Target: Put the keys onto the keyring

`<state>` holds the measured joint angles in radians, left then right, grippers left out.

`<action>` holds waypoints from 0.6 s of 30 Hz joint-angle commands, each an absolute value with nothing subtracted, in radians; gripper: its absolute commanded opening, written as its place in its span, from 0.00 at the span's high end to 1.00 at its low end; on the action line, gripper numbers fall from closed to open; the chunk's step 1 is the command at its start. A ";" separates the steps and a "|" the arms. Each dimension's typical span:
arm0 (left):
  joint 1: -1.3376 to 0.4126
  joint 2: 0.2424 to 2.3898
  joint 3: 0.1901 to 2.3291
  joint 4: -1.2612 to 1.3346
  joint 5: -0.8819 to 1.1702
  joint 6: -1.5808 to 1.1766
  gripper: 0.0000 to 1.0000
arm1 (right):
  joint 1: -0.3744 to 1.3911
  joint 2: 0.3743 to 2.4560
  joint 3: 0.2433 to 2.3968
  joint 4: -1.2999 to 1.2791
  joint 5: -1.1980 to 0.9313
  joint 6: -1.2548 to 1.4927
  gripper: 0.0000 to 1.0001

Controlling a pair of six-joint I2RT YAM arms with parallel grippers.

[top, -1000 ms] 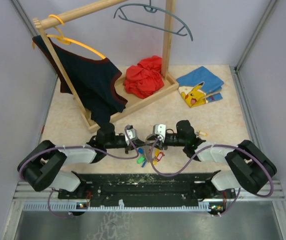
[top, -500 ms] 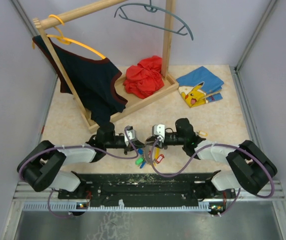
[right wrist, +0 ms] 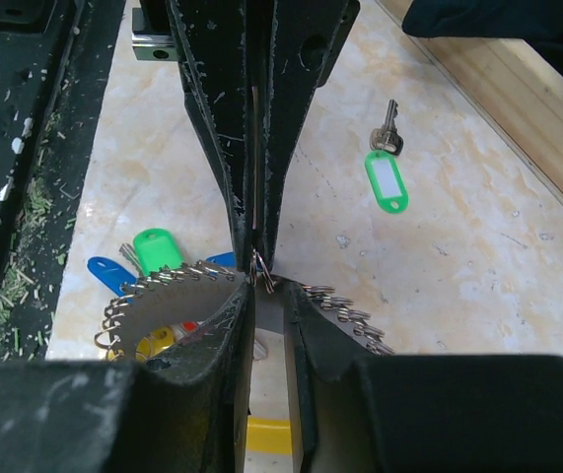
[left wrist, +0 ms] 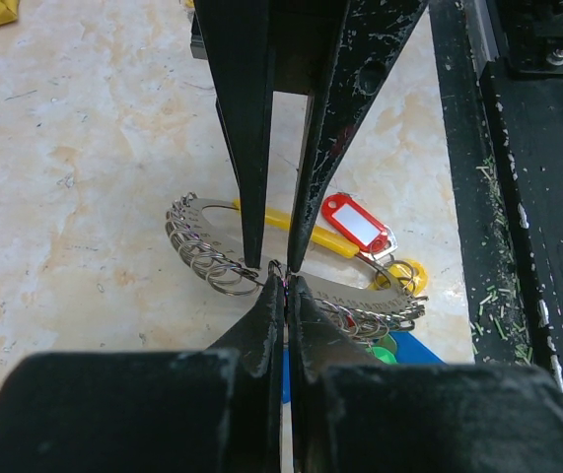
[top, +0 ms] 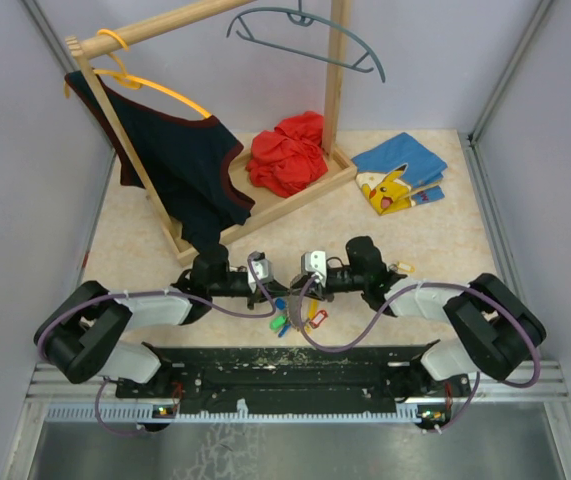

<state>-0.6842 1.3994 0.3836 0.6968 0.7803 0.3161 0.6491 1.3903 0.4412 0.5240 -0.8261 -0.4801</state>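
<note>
1. While the left gripper (left wrist: 280,288) has its jaws clenched on a small loop of the keyring (left wrist: 197,246), centre of frame, hold that pinch steady.
2. The right gripper (right wrist: 264,284) has its jaws narrowly parted beside that loop; whether they grip it, you cannot tell. Ease in slowly.
3. A green-tagged key (right wrist: 387,182) lies loose on the desk (left wrist: 84,177), upper right of the right wrist view: probably your next pickup.

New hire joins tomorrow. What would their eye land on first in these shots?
The left pincer and right pincer meet tip to tip at the near middle of the table, over a keyring fanned with small loops and coloured-tag keys. One green-tagged key lies alone, a little apart on the rack's side. A clothes rack with a dark top fills the back left.
</note>
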 commanded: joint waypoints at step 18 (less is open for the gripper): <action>-0.681 1.437 0.426 0.750 0.918 0.322 0.99 | 0.640 1.410 0.482 0.638 -0.929 -0.463 0.93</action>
